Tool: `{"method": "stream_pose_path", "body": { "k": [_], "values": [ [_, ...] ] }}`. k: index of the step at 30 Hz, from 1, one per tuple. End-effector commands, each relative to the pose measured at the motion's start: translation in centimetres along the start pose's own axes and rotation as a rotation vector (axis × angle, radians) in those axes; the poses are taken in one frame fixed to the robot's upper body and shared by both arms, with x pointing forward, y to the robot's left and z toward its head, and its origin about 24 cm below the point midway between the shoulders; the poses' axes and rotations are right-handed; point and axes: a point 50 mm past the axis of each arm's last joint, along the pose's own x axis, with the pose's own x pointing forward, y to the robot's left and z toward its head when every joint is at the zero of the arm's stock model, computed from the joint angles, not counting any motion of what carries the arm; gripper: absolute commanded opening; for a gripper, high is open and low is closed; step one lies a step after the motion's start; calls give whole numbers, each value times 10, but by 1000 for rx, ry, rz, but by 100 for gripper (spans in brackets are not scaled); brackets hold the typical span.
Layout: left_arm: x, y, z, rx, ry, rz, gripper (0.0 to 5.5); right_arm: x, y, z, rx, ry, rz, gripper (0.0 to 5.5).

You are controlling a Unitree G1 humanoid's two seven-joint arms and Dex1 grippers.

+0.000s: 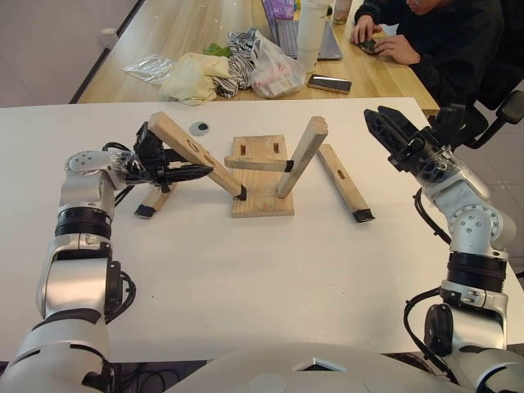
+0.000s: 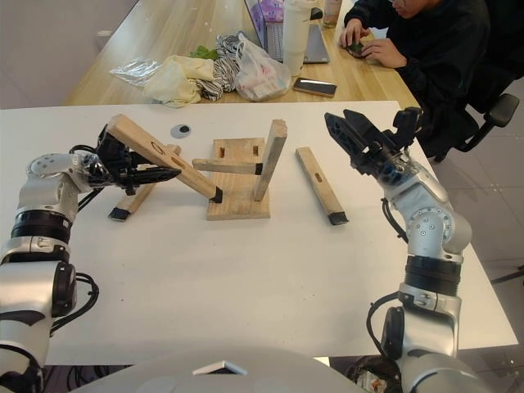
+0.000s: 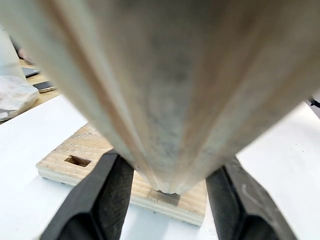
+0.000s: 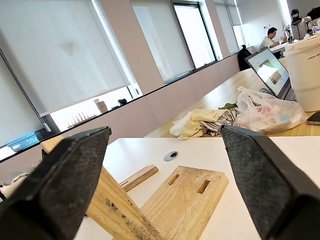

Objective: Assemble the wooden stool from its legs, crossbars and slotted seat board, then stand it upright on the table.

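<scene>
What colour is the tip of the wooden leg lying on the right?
Black. The loose leg has a black tip, clearest in the left eye view.

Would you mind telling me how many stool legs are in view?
4. One leg is gripped in the left claw, foot at the board; a second leans from the board; a third lies flat right of it; a fourth lies under the left claw.

Open-plan office, white table (image 1: 246, 270) in front, long wooden desk (image 1: 164, 33) just behind the table with laptop (image 4: 267, 67), phone (image 1: 329, 83), plastic bag (image 1: 274, 70), office chair (image 1: 508, 106) by the table's far right corner, tall windows (image 4: 192, 32) with roller blinds (image 4: 55, 45) along the wall beyond the table
</scene>
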Motion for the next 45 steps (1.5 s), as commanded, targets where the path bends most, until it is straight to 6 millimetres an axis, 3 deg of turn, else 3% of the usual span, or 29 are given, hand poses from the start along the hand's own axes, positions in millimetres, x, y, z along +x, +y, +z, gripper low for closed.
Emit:
{"method": "stream_pose_path", "body": {
  "k": [1, 20, 33, 39, 45],
  "values": [
    [-4, 2, -7, -6, 161, 14, 203, 0, 3, -3, 9, -13, -4, 400],
    [29, -2, 27, 176, 157, -102, 203, -10, -4, -7, 25, -23, -71, 400],
    [38, -3, 24, 178, 209, -126, 203, -9, -11, -4, -16, 8, -83, 400],
    [46, 3, 23, 176, 286, -51, 203, -9, -15, 1, -33, 9, -99, 400],
    [56, -4, 7, 137, 325, -16, 203, 12, -9, 38, -120, -102, -170, 400]
  ]
}}
